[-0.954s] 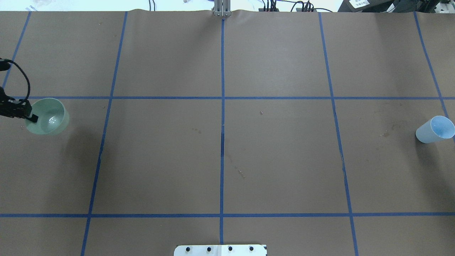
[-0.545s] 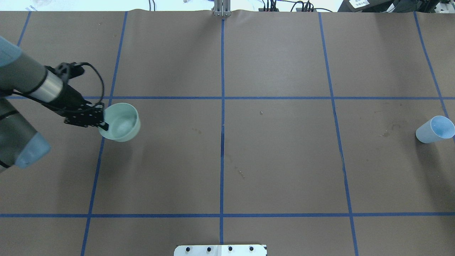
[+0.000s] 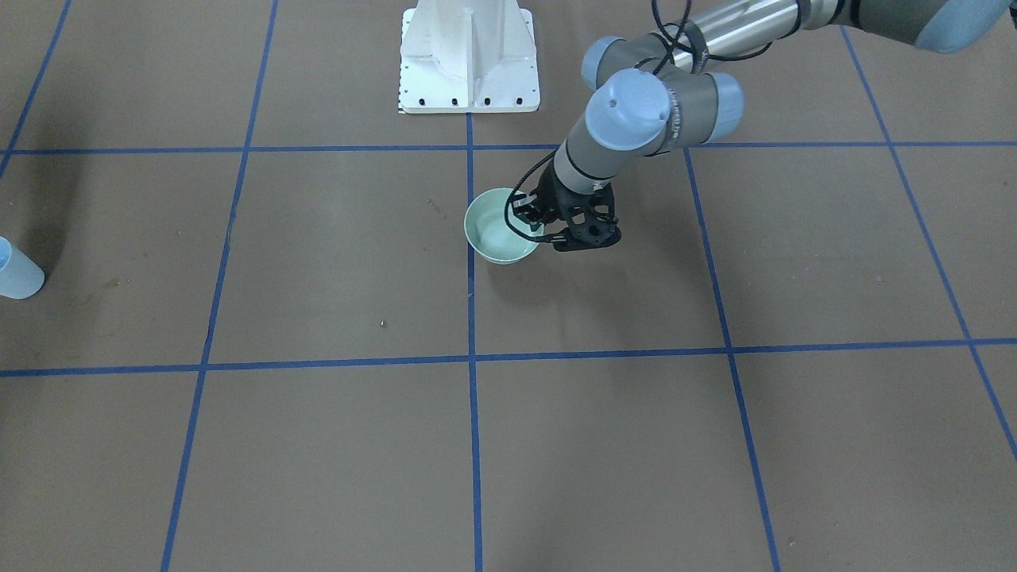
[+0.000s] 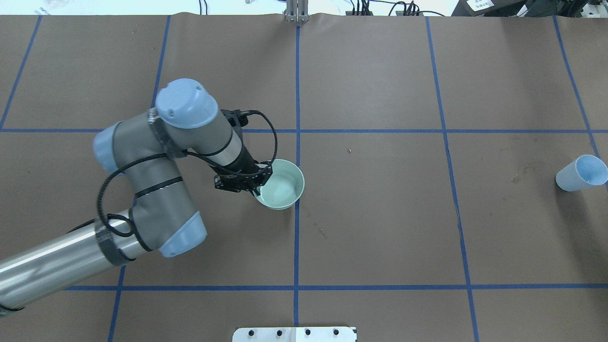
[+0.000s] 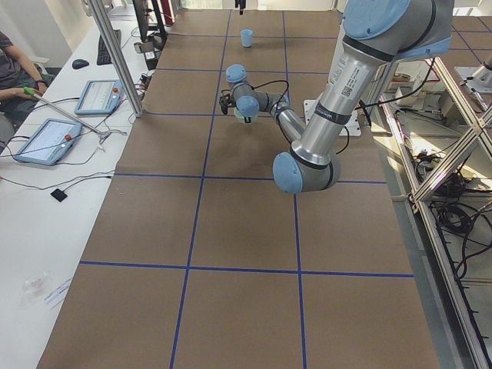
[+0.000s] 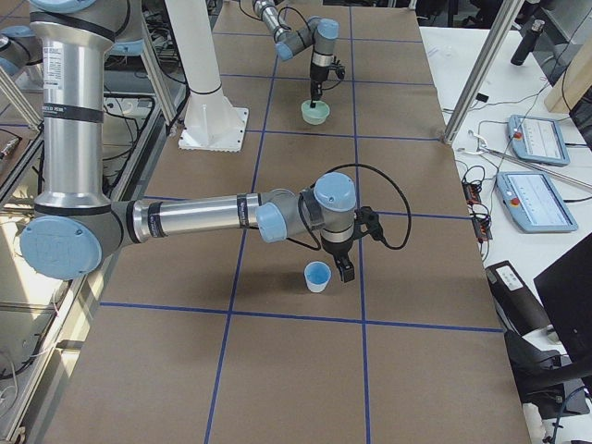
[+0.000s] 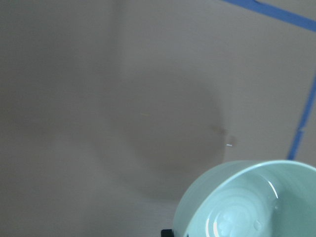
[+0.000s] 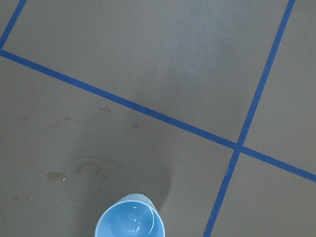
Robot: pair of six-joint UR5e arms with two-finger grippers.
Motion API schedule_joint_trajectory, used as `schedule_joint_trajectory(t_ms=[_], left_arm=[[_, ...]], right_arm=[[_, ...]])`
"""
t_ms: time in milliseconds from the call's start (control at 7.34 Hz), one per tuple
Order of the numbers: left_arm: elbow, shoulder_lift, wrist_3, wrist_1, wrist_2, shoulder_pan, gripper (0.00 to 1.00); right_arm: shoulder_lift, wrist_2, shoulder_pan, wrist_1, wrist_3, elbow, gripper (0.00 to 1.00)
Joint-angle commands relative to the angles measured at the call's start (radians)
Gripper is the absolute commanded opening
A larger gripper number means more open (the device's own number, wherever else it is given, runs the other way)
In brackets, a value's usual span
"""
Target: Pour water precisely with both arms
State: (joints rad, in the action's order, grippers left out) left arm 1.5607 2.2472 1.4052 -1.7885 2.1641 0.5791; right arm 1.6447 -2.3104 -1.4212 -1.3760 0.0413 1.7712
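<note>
Mint-green bowl (image 4: 283,186), rim in left claw (image 4: 259,189)

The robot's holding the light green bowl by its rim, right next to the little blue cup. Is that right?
Not quite. The left gripper does hold the pale green round bowl by its rim, but the small pale blue cup is far away from it, as the overhead exterior view shows.

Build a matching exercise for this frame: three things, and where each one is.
Things: 1 pale green round bowl; 2 light blue plastic cup; 3 white bolted pedestal.
Places: A far out on the robot's right side; B beside the blue centre tape line, rim pinched by the left claw; C at the robot's own edge, in the middle.
Pairs: 1-B, 2-A, 3-C.
</note>
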Motion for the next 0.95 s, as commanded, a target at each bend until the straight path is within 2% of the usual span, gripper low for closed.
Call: schedule_joint_trajectory(t_ms=[0, 817], left_arm=[[-0.106, 0.098, 0.005, 0.008, -0.040, -0.030, 0.00], [-0.160, 0.112, 0.000, -0.023, -0.041, -0.028, 0.00]], right_arm=[[0.001, 0.000, -0.005, 0.000, -0.001, 0.001, 1.00], [0.001, -0.001, -0.013, 0.000, -0.001, 0.001, 1.00]])
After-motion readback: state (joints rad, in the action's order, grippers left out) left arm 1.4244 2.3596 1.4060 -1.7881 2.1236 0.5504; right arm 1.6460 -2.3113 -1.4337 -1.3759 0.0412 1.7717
